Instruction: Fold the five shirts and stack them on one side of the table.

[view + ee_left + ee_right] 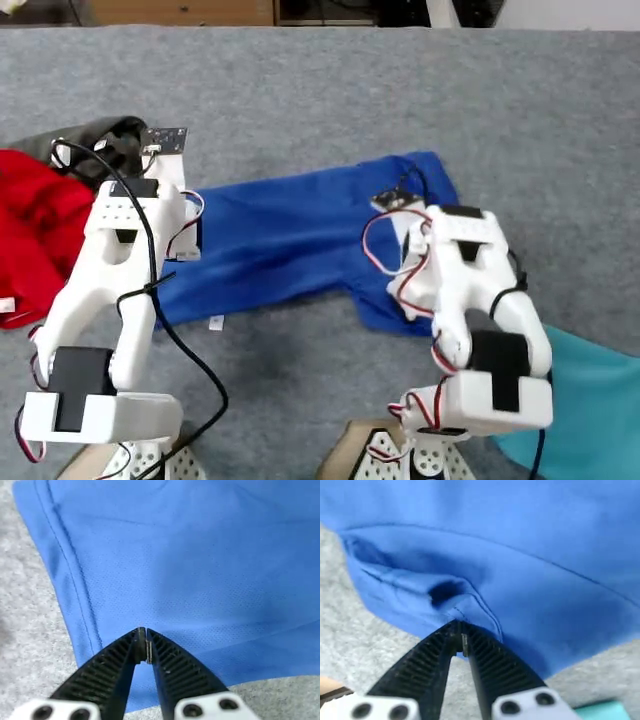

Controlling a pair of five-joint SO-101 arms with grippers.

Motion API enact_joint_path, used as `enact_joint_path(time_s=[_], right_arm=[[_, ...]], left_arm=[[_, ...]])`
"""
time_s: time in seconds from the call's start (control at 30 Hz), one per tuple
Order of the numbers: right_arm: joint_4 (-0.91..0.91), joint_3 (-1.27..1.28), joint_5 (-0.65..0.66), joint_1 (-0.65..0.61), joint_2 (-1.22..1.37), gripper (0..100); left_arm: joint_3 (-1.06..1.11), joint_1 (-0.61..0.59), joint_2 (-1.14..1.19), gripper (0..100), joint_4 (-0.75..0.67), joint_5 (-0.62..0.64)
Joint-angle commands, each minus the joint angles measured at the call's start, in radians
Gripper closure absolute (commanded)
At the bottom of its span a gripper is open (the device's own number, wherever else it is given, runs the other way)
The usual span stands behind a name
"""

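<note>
A blue shirt [290,240] lies spread across the middle of the grey table, with a sleeve pointing toward the near edge. My left gripper [142,647] is shut, its tips resting on the flat blue shirt [200,555] close to a stitched hem at the cloth's left end. My right gripper [459,632] is shut on a puckered fold of the blue shirt [520,540] near its seam, by the sleeve at the right end. In the high view both arms stand over the shirt's two ends and cover their own fingers.
A crumpled red shirt [35,230] lies at the left edge, with a dark garment [95,135] behind it. A teal shirt [590,400] sits at the near right corner. Bare grey table [400,90] stretches behind the blue shirt.
</note>
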Motion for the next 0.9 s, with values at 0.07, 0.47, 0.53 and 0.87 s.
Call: enact_joint_path(time_s=[0.07, 0.47, 0.53, 0.87], right_arm=[[-0.003, 0.111, 0.006, -0.047, -0.214, 99.4], [-0.054, 0.214, 0.011, -0.033, -0.501, 99.4], [-0.084, 0.15, 0.011, -0.008, -0.495, 99.4], [-0.193, 0.044, 0.066, 0.07, -0.17, 99.4]], left_arm=[[-0.011, 0.003, -0.005, 98, -0.014, 0.0], [-0.011, 0.002, 0.001, 98, -0.014, 0.0], [-0.011, 0.002, -0.001, 98, -0.014, 0.0], [-0.002, 0.0, -0.005, 98, -0.005, 0.0]])
